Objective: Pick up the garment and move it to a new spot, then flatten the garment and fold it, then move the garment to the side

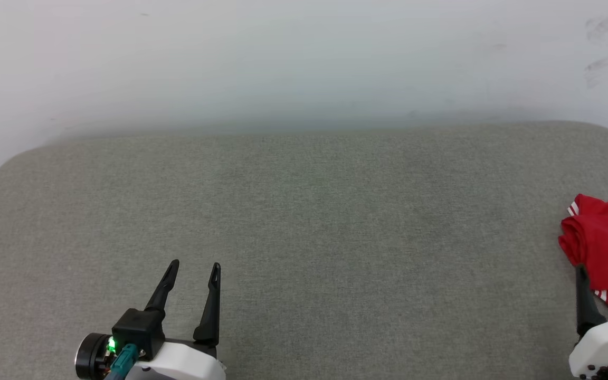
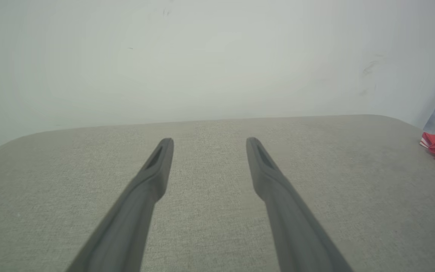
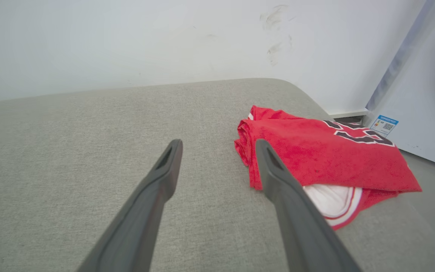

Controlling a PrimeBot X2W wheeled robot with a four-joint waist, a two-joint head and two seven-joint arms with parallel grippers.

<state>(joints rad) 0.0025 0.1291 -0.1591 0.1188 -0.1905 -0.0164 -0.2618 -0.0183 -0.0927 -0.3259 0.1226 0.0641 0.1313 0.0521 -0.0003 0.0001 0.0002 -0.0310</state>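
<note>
One garment (image 3: pixel 315 151), red, folded, black white-outlined lettering on top, white sleeve showing beneath, lies at right end of grey padded surface (image 1: pixel 304 221). Right claw (image 1: pixel 602 272) at garment's near edge, fingers apart, empty. Left claw (image 1: pixel 195 264) well apart from garment, fingers spread, empty.

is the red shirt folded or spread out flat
Folded: the garment lies in a compact layered bundle at the right edge of the grey cushion, its white sleeve tucked under the top layer.
</note>
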